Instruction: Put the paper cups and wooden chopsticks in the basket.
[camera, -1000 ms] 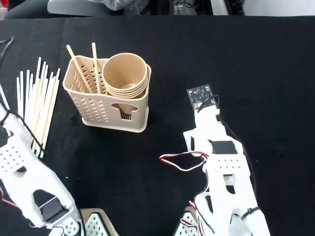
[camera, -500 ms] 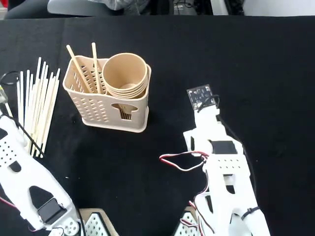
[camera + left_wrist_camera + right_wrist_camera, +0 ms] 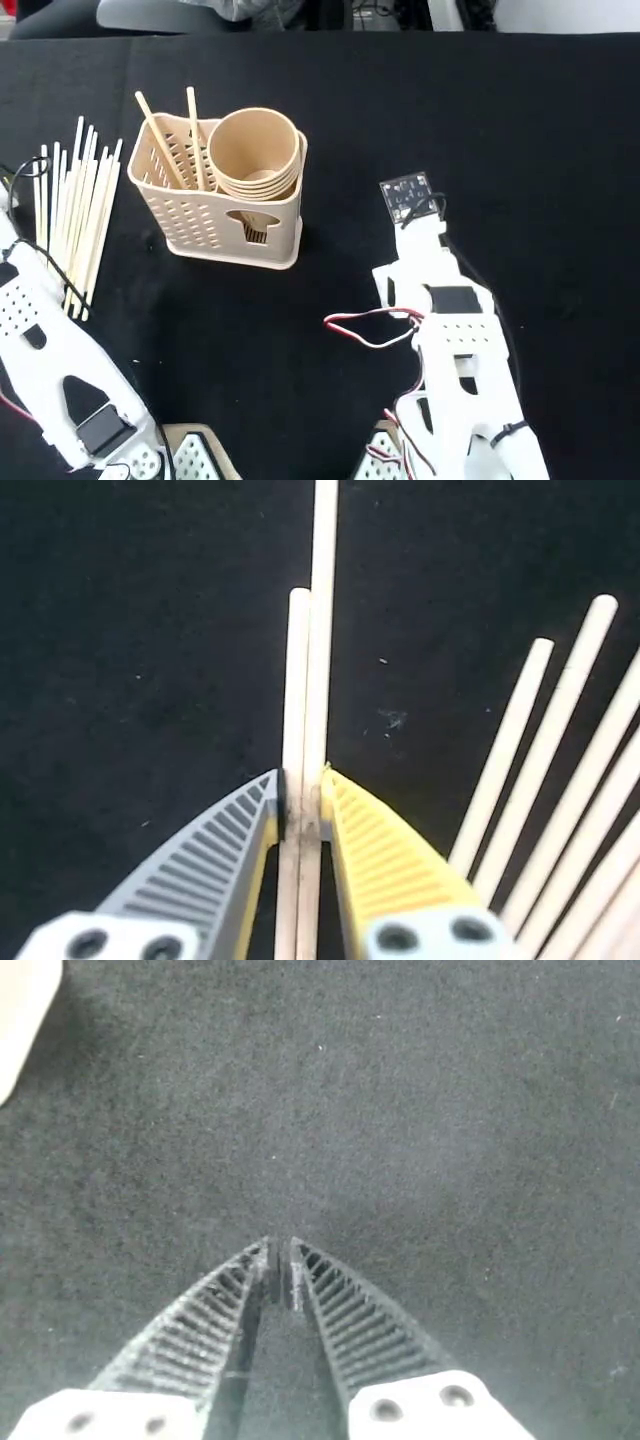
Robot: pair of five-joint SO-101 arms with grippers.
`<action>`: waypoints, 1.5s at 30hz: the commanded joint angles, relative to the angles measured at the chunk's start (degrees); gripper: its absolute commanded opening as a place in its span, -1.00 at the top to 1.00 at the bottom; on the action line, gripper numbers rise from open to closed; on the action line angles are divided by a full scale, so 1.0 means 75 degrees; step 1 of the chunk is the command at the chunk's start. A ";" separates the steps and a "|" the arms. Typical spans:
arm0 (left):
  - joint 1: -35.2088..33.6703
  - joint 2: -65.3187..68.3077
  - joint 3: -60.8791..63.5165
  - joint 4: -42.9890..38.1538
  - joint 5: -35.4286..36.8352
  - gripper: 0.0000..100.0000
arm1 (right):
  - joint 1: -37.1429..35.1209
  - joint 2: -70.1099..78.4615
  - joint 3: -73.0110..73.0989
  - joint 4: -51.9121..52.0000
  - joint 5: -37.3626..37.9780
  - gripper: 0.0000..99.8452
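- Wooden and pale, a pair of chopsticks [image 3: 310,660] sits pinched between the fingers of my left end effector [image 3: 303,808], the two sticks side by side and touching, against the black table [image 3: 150,630].
- Loose chopsticks [image 3: 560,780] lie just beside that pair; from the high view they fan out on the table left of the basket [image 3: 215,225].
- Stacked paper cups [image 3: 253,150] stand in the basket's right part, and two chopsticks [image 3: 160,138] lean in its left part, tips above the rim.
- My right end effector [image 3: 278,1265] is clenched on nothing, fingertips together over bare table, right of the basket.
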 commanded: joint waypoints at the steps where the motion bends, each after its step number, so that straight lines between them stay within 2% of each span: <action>1: -0.0147 0.0059 0.0006 -0.0023 0.0152 0.94 | 0.0117 -0.0041 -0.0064 -0.0141 0.0059 0.94; 4: -0.0193 0.0047 -0.0627 0.0504 0.0434 0.94 | 0.0117 -0.0041 -0.0064 -0.0141 0.0059 0.94; 11: -0.0041 0.0035 -0.3405 0.2837 0.0586 0.94 | 0.0117 -0.0041 -0.0064 -0.0141 0.0059 0.94; 18: 0.0158 -0.0844 -0.2995 0.3294 0.0574 0.94 | 0.0117 -0.0041 -0.0064 -0.0141 0.0059 0.94; 20: 0.0100 -0.0844 -0.3229 0.3259 0.0610 0.94 | 0.0117 -0.0041 -0.0064 -0.0141 0.0059 0.94; 23: 0.0018 -0.0750 -0.3089 0.2602 0.0598 0.93 | 0.0117 -0.0041 -0.0064 -0.0141 0.0059 0.94; 28: -0.0029 -0.0586 -0.1530 0.1114 0.0926 0.76 | 0.0117 -0.0041 -0.0064 -0.0141 0.0059 0.94; 33: -0.0076 -0.0574 -0.0299 0.0211 0.0985 0.77 | 0.0117 -0.0041 -0.0064 -0.0141 0.0059 0.94; 38: -0.0076 -0.0574 -0.0064 0.0281 0.0985 0.77 | 0.0117 -0.0041 -0.0064 -0.0141 0.0059 0.94; 41: -0.0041 -0.0574 -0.0088 0.0445 0.0938 0.95 | 0.0117 -0.0041 -0.0064 -0.0141 0.0059 0.94; 42: -0.0041 -0.0574 -0.0041 0.0481 0.0949 0.94 | 0.0117 -0.0041 -0.0064 -0.0141 0.0059 0.94; 45: 0.0064 -0.0645 -0.0088 0.1114 0.0926 0.94 | 0.0117 -0.0041 -0.0064 -0.0141 0.0059 0.94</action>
